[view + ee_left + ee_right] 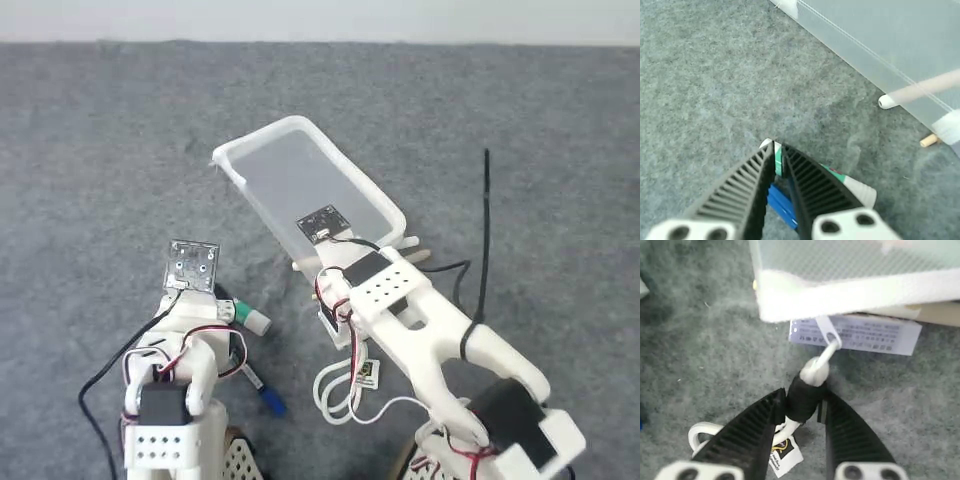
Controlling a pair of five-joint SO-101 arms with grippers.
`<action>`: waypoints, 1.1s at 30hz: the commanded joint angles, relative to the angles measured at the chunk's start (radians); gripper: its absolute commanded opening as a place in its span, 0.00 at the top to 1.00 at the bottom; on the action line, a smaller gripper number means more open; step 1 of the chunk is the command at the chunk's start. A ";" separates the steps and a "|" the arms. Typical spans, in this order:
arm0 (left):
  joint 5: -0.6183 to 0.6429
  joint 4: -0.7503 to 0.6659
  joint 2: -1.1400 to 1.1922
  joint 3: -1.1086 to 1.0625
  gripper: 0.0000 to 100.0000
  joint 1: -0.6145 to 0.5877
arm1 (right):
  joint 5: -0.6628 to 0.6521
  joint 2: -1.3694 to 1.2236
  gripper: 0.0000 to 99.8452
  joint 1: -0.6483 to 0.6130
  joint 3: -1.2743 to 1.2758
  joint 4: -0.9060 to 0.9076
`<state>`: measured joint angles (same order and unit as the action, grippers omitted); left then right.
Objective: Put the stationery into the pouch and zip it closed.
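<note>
Pouch (850, 290) just ahead of right hand (804, 395), closing on zip pull (801, 402)

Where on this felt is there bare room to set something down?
Bare felt left of the pouch, beyond the left hand, and along the far edge behind the pouch. Right of the black cable is free. Crowded in the near middle: marker, blue pen, white cord.

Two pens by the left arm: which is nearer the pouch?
The green-and-white marker; the blue pen lies farther from the pouch, toward the arm bases.
</note>
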<state>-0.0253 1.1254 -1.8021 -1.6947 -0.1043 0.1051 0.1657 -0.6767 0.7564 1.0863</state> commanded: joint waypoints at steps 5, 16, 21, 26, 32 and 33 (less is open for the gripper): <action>0.002 -0.026 -0.020 0.010 0.98 -0.006 | 0.005 -0.001 0.92 0.013 -0.048 -0.013; 0.002 -0.026 -0.020 0.010 0.98 -0.006 | -0.028 0.111 0.99 0.012 -0.034 0.031; 0.002 -0.026 -0.020 0.010 0.98 -0.006 | -0.040 0.285 0.99 0.012 0.046 0.005; 0.002 -0.026 -0.020 0.010 0.98 -0.006 | -0.041 0.432 0.99 0.010 0.077 0.005; 0.002 -0.031 -0.020 0.022 0.98 -0.008 | -0.041 0.545 0.99 0.007 0.074 -0.061; 0.002 -0.031 -0.020 0.025 0.98 -0.014 | -0.041 0.555 0.99 0.007 0.072 -0.082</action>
<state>-0.0253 1.1254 -1.8021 -1.6947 -0.1043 0.0744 0.6444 -0.6751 0.8424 1.0618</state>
